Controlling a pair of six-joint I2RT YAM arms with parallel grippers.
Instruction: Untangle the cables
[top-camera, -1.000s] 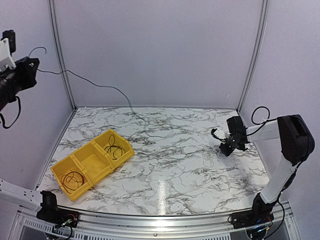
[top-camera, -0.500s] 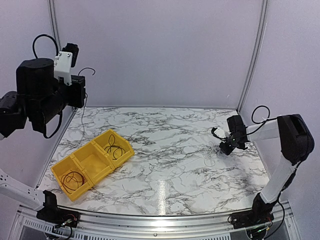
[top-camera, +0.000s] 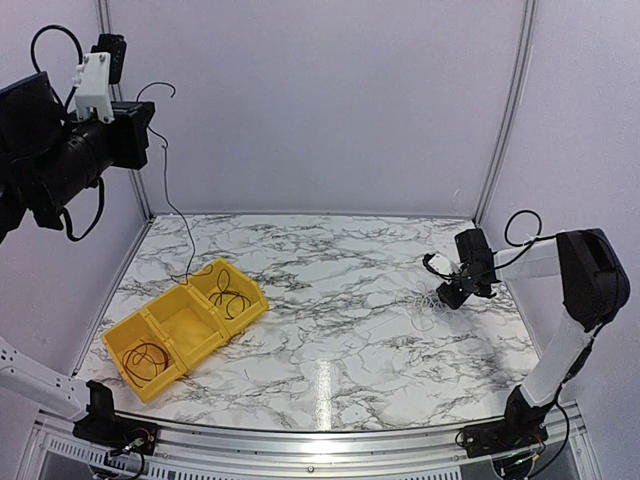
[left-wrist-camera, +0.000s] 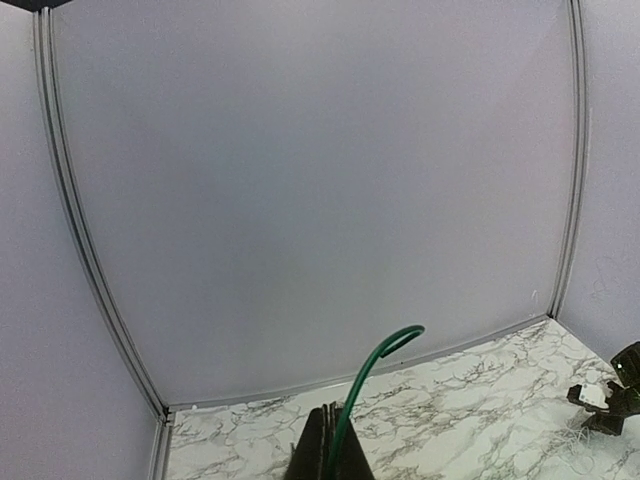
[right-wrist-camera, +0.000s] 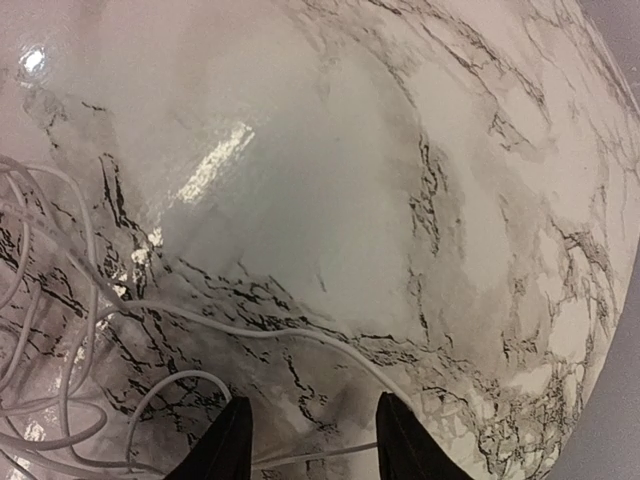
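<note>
The left end effector (top-camera: 148, 128) is raised high at the far left. Its fingers are pressed together on a thin dark green cable (top-camera: 172, 205) close to one end. A short curl pokes up past the fingers, and the long remainder hangs straight down. That height seems chosen to let the whole length dangle free of everything else. The cable's lower end comes down at the far rim of the yellow plastic three-compartment bin (top-camera: 210, 345), though I cannot tell whether it touches. This looks like the lead-up to a drop-off. The bin's far compartment holds a loose black cable loop (top-camera: 228, 290) and the near one a coiled red cable (top-camera: 147, 362). The middle compartment looks bare, so freed cables are apparently being sorted there.

The right end effector (right-wrist-camera: 315, 445) sits low over the white marble-patterned surface (right-wrist-camera: 330, 200) on the right side. Its fingers are apart and grip nothing. It sits at the edge of a tangle of thin white cables (right-wrist-camera: 60, 330), the part of the job not yet undone. One white strand crosses just ahead of the fingertips. Low and parted like this, the end effector seems placed to pick a single strand out of the tangle.
</note>
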